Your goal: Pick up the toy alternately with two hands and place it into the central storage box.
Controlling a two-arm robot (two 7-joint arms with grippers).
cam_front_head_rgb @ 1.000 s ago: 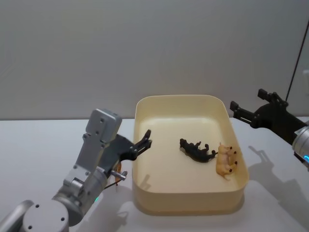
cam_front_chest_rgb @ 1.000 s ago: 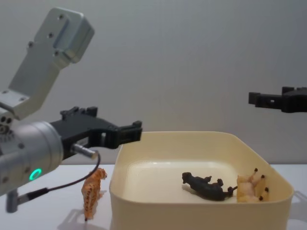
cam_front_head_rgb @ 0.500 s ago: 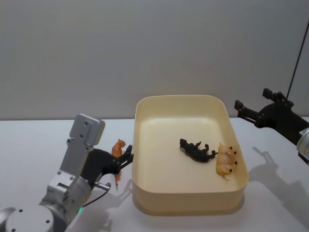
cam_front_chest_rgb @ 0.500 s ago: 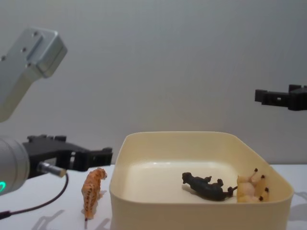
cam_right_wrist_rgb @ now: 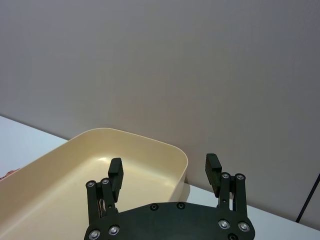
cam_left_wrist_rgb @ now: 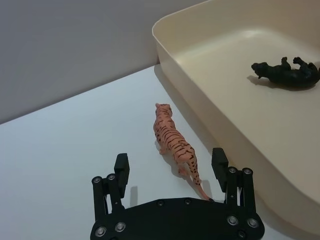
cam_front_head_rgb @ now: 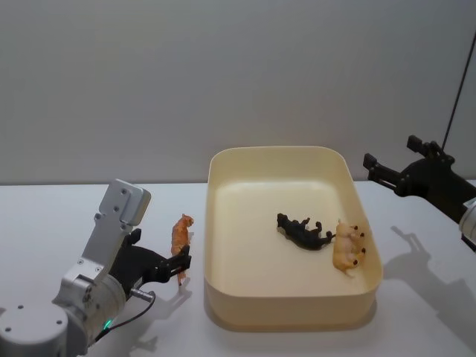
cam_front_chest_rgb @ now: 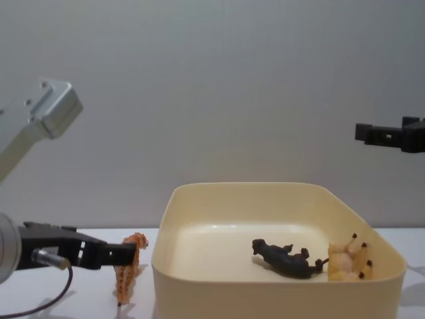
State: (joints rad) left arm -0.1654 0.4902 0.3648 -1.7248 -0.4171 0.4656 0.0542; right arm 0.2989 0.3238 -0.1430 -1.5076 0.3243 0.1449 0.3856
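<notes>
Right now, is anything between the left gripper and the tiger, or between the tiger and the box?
Nothing visible blocks the left gripper; its open fingers flank the tiger. Only the storage box wall beside it must be cleared.

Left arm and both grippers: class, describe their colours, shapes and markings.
The left arm is silver, with a boxy block, a green light and a thin dark cable. The left gripper and right gripper are black, angular, screw-studded, with flat jaws.
</notes>
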